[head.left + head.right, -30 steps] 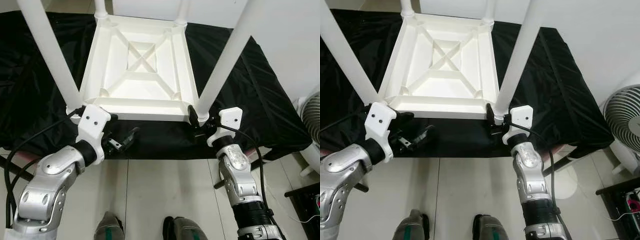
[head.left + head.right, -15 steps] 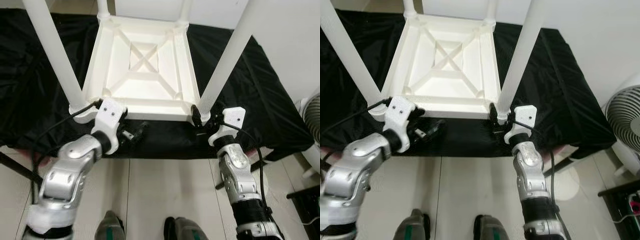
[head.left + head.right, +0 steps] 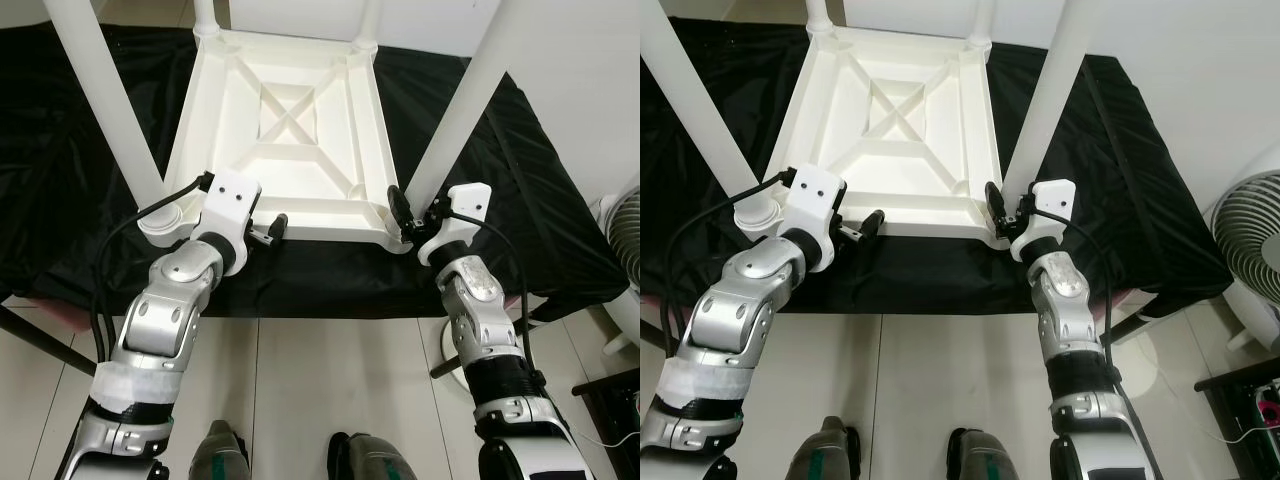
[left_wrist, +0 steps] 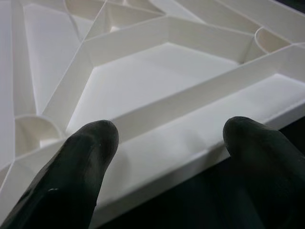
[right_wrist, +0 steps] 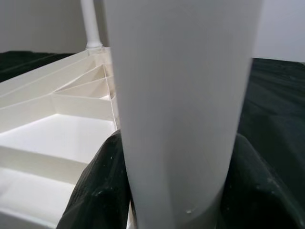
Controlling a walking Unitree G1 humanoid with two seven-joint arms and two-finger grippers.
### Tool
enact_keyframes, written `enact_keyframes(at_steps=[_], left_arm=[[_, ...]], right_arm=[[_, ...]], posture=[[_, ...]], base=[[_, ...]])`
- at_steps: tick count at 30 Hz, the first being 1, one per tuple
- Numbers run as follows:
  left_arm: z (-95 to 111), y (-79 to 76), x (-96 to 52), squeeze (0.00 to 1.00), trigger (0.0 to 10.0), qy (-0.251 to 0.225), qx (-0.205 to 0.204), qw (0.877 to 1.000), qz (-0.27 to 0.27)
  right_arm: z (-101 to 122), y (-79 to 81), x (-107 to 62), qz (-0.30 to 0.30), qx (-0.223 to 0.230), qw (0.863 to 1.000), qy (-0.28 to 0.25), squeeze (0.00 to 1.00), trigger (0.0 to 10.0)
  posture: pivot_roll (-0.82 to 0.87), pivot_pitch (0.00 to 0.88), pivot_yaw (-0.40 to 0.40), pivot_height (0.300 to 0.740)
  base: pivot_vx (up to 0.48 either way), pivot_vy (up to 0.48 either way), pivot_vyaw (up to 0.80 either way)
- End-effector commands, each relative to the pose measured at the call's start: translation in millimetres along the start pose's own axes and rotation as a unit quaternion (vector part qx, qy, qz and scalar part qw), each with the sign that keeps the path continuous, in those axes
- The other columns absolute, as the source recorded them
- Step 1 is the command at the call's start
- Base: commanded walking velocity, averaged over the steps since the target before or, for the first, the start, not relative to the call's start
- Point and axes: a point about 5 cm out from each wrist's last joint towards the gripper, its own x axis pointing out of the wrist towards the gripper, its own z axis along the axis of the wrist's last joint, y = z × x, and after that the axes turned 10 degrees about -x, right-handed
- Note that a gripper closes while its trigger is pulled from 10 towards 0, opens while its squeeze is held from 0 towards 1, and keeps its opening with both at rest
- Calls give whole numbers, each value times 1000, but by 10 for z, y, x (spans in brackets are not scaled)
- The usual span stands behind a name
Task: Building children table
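Upside down at the top centre of the frame, on a black cloth [image 3: 520,190]: a white table [image 3: 285,140], ribbed underside up, with four legs rising past the upper edge. Near right leg [image 3: 455,115] clasped at its base by the right gripper [image 5: 176,191], one black finger on either side, just right of centre. Near left leg [image 3: 105,110] standing free at the left. Left gripper [image 4: 167,143] spread apart and unloaded, poised over the table's near rim left of centre, fingers [image 4: 78,162] close above the white plastic; cannot tell whether touching. Pale tiled floor [image 3: 300,380] across the lower frame, the robot's two feet [image 3: 220,455] at the bottom edge. White fan [image 3: 1245,240] at the right edge.
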Motion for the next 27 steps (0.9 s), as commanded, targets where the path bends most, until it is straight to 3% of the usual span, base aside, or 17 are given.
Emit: enact_keyframes(at_steps=[1, 15, 18, 19, 20, 21, 24, 25, 27], left_arm=[[10, -8, 32, 0, 10000, -6, 6, 1000, 3], [101, 155, 101, 0, 10000, -18, 20, 999, 23], [132, 183, 94, 0, 10000, -25, 18, 999, 29], [138, 194, 87, 0, 10000, -27, 18, 999, 34], [138, 194, 87, 0, 10000, -27, 18, 999, 34], [142, 203, 77, 0, 10000, -28, 14, 999, 40], [145, 211, 69, 0, 10000, -31, 9, 998, 45], [142, 207, 58, 0, 10000, -33, 1, 998, 50], [112, 165, 49, 0, 10000, -37, -21, 997, 58]], right_arm=[[27, 70, 61, 27, 2, 1000, -7, 0, 0], [101, 78, 336, 24, 3, 1000, -17, 0, 0], [125, 144, 391, 35, 13, 999, -26, 0, 0], [137, 195, 405, 40, 17, 999, -30, 0, 3490], [137, 195, 405, 40, 17, 999, -30, 0, 3490], [142, 235, 405, 42, 23, 998, -33, 0, 10000], [139, 259, 396, 42, 23, 998, -34, 0, 10000], [135, 270, 362, 40, 31, 998, -41, 1000, 10000], [169, 253, 304, 27, 38, 997, -64, 1000, 10000]], posture=[[28, 93, -66, 740], [14, 95, -56, 740], [21, 94, -59, 740], [28, 94, -63, 740], [28, 94, -63, 740], [31, 95, -66, 740], [33, 95, -67, 740], [36, 97, -67, 740], [42, 101, -68, 740]], base=[[0, 0, 0], [0, 0, 0], [0, 0, 0], [0, 0, 0], [0, 0, 0], [0, 0, 0], [0, 0, 0], [0, 0, 0], [0, 0, 0]])
